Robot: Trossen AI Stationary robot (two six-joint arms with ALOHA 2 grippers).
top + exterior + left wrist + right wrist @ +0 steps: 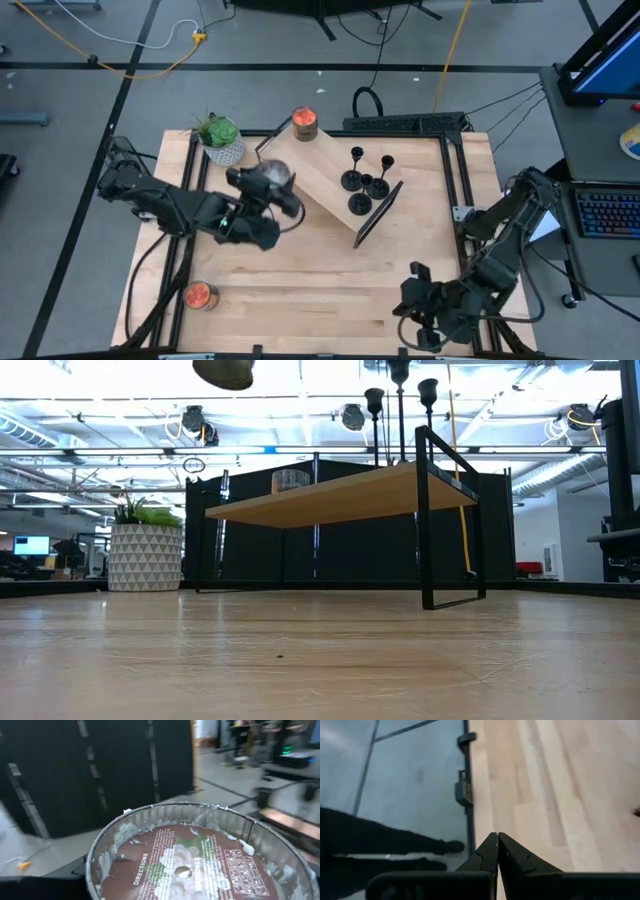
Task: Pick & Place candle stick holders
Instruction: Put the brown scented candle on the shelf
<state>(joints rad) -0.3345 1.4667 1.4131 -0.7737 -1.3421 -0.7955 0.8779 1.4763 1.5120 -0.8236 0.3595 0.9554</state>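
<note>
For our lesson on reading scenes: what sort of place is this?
Probably a robotics lab or workshop: two robot arms at a wooden table, cables across a grey floor, and a computer keyboard on a desk beside it.

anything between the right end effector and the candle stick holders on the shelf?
Nothing visible. The right end effector, shut, sits at the table's near right edge; bare wood lies between it and the three black candle stick holders on the raised wooden shelf, whose black end frame faces it.
</note>
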